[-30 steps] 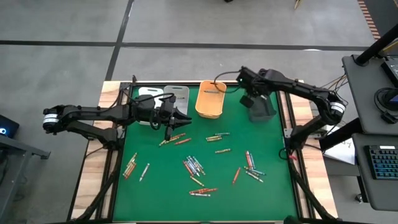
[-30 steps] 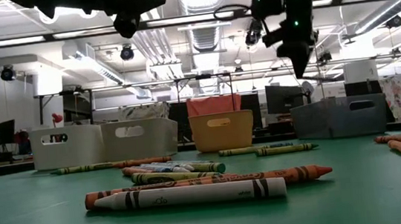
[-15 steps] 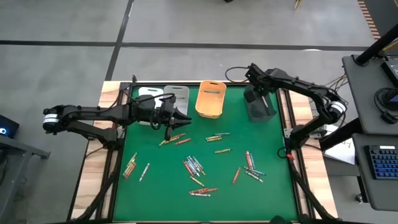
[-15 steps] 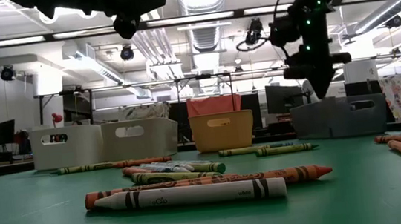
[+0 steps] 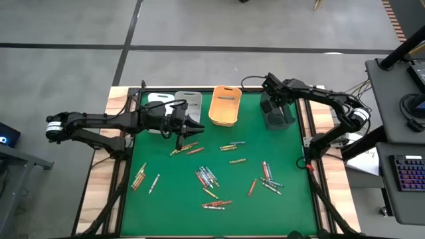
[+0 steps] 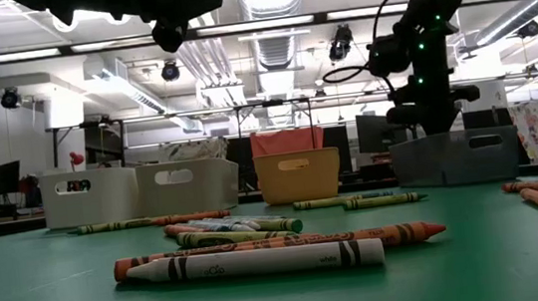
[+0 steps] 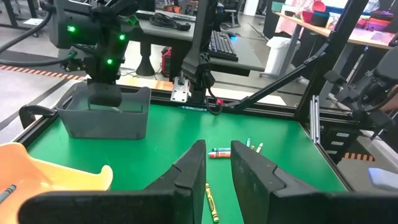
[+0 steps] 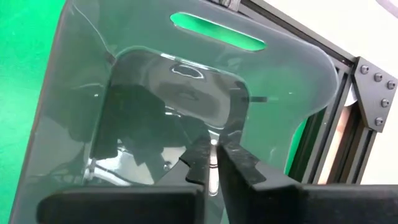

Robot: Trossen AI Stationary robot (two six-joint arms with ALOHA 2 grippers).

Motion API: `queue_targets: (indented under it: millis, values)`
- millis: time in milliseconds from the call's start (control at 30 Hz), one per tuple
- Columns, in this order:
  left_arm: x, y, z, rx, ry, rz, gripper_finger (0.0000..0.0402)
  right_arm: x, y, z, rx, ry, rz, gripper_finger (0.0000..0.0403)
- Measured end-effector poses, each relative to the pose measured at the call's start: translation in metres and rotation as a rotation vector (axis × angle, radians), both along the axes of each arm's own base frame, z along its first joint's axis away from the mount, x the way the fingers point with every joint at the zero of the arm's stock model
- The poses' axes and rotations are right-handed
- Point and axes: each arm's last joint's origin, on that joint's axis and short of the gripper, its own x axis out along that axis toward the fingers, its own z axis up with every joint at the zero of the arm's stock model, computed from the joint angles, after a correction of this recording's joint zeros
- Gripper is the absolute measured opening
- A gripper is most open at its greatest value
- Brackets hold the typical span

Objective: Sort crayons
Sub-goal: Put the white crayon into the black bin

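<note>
My right gripper [image 8: 212,163] hangs over the dark grey bin [image 5: 277,114], fingers narrow, with a pale crayon [image 8: 214,169] between them. My left gripper [image 5: 197,125] waits above the mat, jaws narrow and empty. The other crayons [image 5: 207,176] lie scattered on the green mat [image 5: 166,206].

The right arm's dark two-finger gripper [image 5: 277,106] has shifted a little sideways over the dark grey translucent plastic bin [image 5: 277,115] at the table's far right. It has also dropped from high above the table to just over that grey bin's open top. In the right wrist view its fingers [image 8: 200,163], pressed together a second ago, now stand slightly apart with a thin grey crayon [image 8: 214,167] between them.
</note>
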Motion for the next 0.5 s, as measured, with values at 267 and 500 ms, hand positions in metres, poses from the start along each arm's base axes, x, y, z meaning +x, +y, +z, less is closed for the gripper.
queue_targets:
  millis: [267, 500]
  values:
    - [0.0, 0.0, 0.0, -0.006, 0.0, 0.001, 0.0057, 0.0, 0.0, 0.0, 0.0, 0.0, -0.003, 0.0095]
    - [0.0, 0.0, -0.002, -0.061, 0.023, 0.01, 0.0057, 0.003, -0.001, 0.013, -0.015, -0.025, 0.013, 0.0123]
